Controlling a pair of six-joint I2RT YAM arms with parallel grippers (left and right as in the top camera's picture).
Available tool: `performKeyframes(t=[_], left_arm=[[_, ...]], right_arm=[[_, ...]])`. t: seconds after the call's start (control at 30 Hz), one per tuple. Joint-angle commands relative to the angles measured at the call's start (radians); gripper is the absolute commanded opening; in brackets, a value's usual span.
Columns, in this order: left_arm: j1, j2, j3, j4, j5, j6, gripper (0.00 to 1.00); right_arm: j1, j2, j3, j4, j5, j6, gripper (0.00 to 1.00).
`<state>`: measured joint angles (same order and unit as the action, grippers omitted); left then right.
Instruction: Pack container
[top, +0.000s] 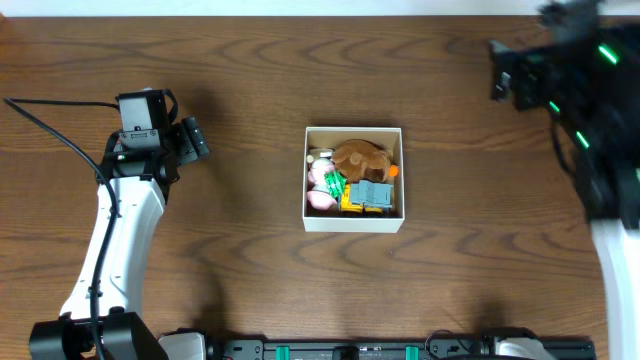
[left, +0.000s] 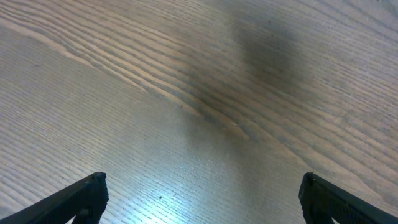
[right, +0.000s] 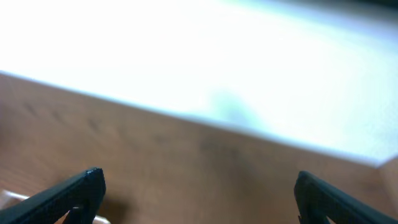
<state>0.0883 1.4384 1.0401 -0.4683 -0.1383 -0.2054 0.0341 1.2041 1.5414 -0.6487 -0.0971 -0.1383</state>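
Note:
The container (top: 354, 220), a square white-walled cardboard box, sits at the table's middle in the overhead view. It holds several small toys: a brown plush (top: 360, 157), a pink figure (top: 321, 190), a green piece (top: 333, 186) and a yellow and grey toy truck (top: 367, 196). My left gripper (top: 193, 138) is open and empty, well to the left of the box; its wrist view (left: 202, 196) shows only bare wood between the fingers. My right gripper (top: 505, 72) is open and empty at the far right, raised and blurred; its wrist view (right: 199, 193) shows the table's far edge.
The wooden table (top: 250, 270) spreads all round the box. The left arm's white link (top: 115, 235) lies along the left side. A black rail (top: 350, 350) runs along the front edge. The right arm (top: 600, 130) stands at the right edge.

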Motion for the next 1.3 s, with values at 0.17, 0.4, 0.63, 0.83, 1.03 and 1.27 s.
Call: performKeyframes(t=[0.17, 0.4, 0.63, 0.83, 1.03, 1.27], left_arm=[[0.002, 0.005, 0.010, -0.003, -0.012, 0.009, 0.98], [0.002, 0.005, 0.010, -0.003, -0.012, 0.009, 0.98], [0.002, 0.005, 0.010, -0.003, -0.012, 0.009, 0.98], [0.002, 0.005, 0.010, -0.003, -0.012, 0.009, 0.98], [0.002, 0.005, 0.010, -0.003, -0.012, 0.009, 0.98], [0.002, 0.005, 0.010, -0.003, -0.012, 0.009, 0.98]], right_arm=[[0.008, -0.351, -0.067, -0.141, -0.045, 0.010, 0.99], [-0.015, -0.686, -0.455, 0.017, -0.045, 0.010, 0.99], [-0.062, -0.944, -0.907, 0.270, -0.056, 0.011, 0.99], [-0.068, -1.063, -1.211, 0.524, -0.072, 0.077, 0.99], [-0.068, -1.138, -1.361, 0.613, -0.072, 0.101, 0.99], [-0.068, -1.199, -1.438, 0.611, -0.057, 0.117, 0.99]])
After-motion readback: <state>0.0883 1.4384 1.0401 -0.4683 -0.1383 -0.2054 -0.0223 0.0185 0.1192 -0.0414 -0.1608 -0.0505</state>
